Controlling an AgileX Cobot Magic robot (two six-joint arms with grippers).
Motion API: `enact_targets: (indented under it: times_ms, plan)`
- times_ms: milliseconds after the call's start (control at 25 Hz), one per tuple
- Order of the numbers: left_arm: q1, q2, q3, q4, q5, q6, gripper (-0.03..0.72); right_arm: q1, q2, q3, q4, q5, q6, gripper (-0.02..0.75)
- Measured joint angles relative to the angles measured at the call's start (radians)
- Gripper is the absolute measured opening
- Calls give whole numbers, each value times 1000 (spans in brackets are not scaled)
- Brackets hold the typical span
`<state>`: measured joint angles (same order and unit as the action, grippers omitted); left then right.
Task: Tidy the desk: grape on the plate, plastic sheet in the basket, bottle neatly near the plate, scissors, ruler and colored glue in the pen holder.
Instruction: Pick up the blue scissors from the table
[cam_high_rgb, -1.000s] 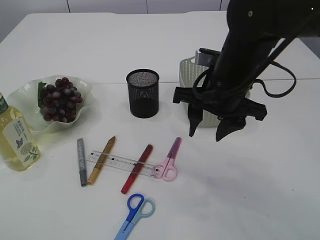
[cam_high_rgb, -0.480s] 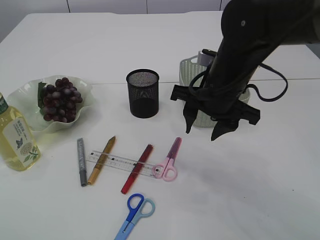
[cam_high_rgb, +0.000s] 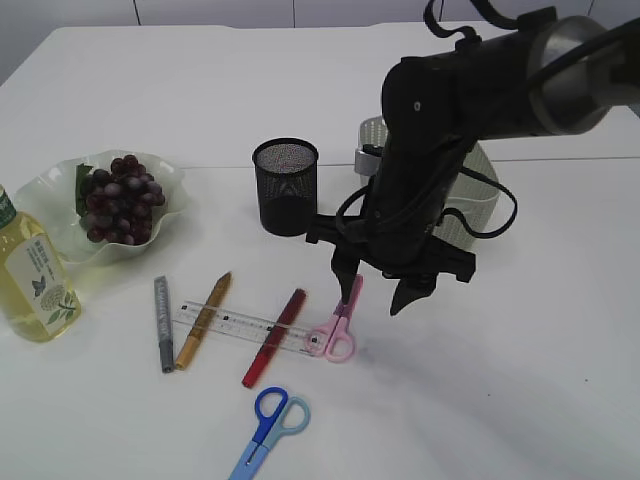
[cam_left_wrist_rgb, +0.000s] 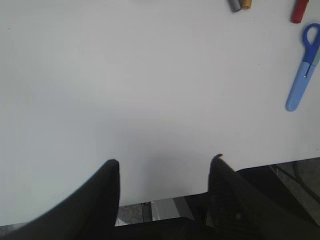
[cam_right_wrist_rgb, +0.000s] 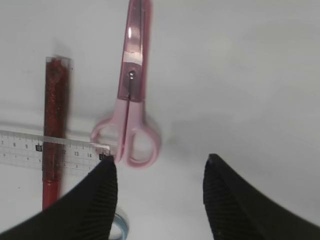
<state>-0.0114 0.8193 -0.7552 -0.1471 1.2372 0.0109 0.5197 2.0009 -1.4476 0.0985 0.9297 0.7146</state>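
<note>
Plainly: white table (cam_high_rgb: 200, 80) underneath everything. Right arm (cam_high_rgb: 440, 130) leaning in from two o'clock, its gripper (cam_high_rgb: 378, 292) hanging just above the pink scissors (cam_high_rgb: 338, 320), jaws apart, nothing between them. Left gripper (cam_left_wrist_rgb: 164, 172) seen only from its own wrist camera, jaws apart over bare table near the edge, holding nothing. Pale basket (cam_high_rgb: 480, 190) at three o'clock behind the arm, partly hidden. Plate (cam_high_rgb: 60, 190) at nine o'clock with grapes (cam_high_rgb: 118, 198) on it; bottle (cam_high_rgb: 32, 275) just beside, at its seven o'clock. Black mesh pen holder (cam_high_rgb: 286, 186) upright near centre. Clear ruler (cam_high_rgb: 240, 325) at six o'clock of the holder, grey (cam_high_rgb: 162, 322), gold (cam_high_rgb: 203, 320) and red glue sticks (cam_high_rgb: 273, 324) lying on or beside it. Blue scissors (cam_high_rgb: 268, 432) nearest the front edge.
</note>
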Motion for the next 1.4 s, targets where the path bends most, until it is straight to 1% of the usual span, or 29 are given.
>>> enact_targets:
  times_ms: [120,480,760,1000,1200,1320,1400]
  plan:
    - [0,0,0,0,0,-1,416,12,15,-26,2,4,1,407]
    - [0,0,0,-2,0,-2,416,30,17,-28,17,54,16,406]
    - [0,0,0,-2,0,-2,416,32,17,-28,101,104,25,406]
    - [0,0,0,-2,0,-2,416,106,17,-28,121,110,41,406]
    - [0,0,0,-2,0,-2,416,141,17,-28,145,87,108,406]
    - [0,0,0,-2,0,-2,416,165,17,-28,122,64,181,406]
    - [0,0,0,-2,0,-2,416,190,17,-28,79,48,255,406]
